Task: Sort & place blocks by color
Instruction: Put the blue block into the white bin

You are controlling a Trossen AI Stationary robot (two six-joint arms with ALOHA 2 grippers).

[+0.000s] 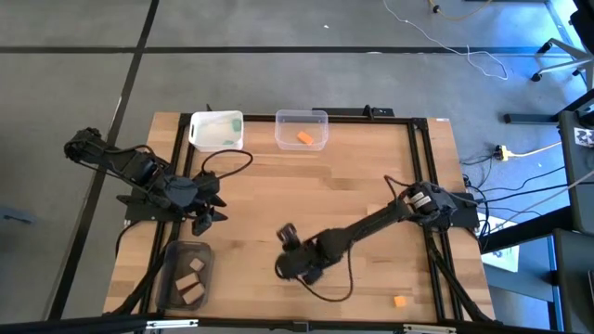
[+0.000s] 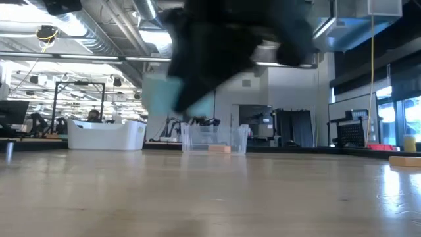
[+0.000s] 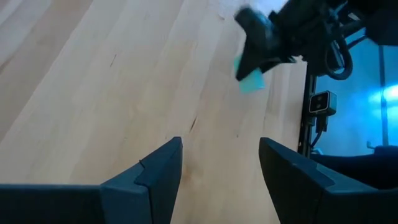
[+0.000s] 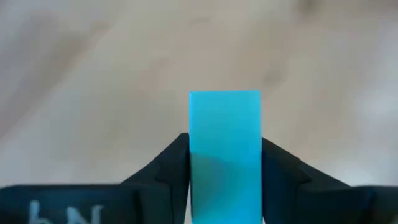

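Note:
A teal block (image 4: 224, 118) sits between the fingers of my right gripper (image 4: 225, 155), which hangs over the table's near middle (image 1: 286, 252). The left wrist view also shows this block (image 3: 250, 79) under that gripper. My left gripper (image 3: 221, 155) is open and empty over the table's left part (image 1: 212, 206). One orange block (image 1: 400, 301) lies flat on the table near the near right corner. Another orange block (image 1: 304, 137) lies in the clear bin (image 1: 320, 119). Tan blocks (image 1: 190, 283) lie in the dark grey bin (image 1: 174, 252). My right gripper pinches the teal block by its two opposite long sides (image 4: 198, 158), one finger on each. The block's free end (image 4: 224, 102) sticks out past the fingertips. In the low view the block (image 2: 161, 95) hangs clear above the table.
The white bin (image 1: 216, 130) and the clear bin stand side by side at the far edge. The dark grey bin sits at the near left corner. Black rails (image 1: 419, 158) run along the table's sides. Bare wood lies between the bins and the arms.

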